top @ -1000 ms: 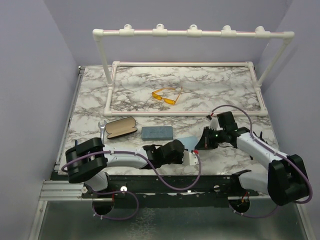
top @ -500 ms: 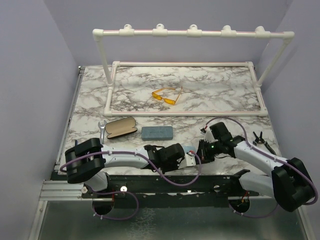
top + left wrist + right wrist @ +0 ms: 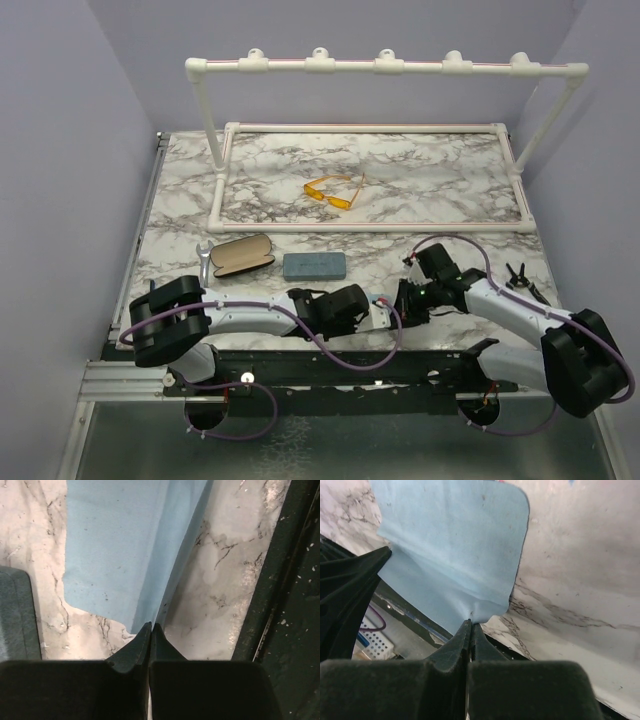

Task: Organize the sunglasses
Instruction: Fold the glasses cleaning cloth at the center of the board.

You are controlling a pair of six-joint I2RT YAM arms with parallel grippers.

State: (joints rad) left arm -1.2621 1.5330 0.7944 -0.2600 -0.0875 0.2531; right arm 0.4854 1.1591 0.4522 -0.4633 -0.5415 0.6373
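The yellow-orange sunglasses (image 3: 330, 192) lie far back inside the white pipe frame. The dark-handled pliers lie on the marble at the right, beside my right forearm. Neither gripper is near them. My left gripper (image 3: 151, 626) is shut on one edge of a light blue cloth (image 3: 120, 545). Facing it, my right gripper (image 3: 472, 622) is shut on a corner of the same cloth (image 3: 455, 545). The two grippers (image 3: 388, 308) (image 3: 402, 298) meet low at the table's near edge, and from above the cloth is almost hidden between them.
An open black oval case (image 3: 240, 256) and a grey-blue rectangular case (image 3: 314, 265) sit left of centre, with a wrench (image 3: 205, 262) beside them. A white pipe rack (image 3: 385, 66) stands at the back. The dark front rail (image 3: 290, 605) runs close by the grippers.
My right arm has swung down and toward the near edge, carrying its corner of the cloth along beside the left gripper. That uncovered the dark pliers at the right.
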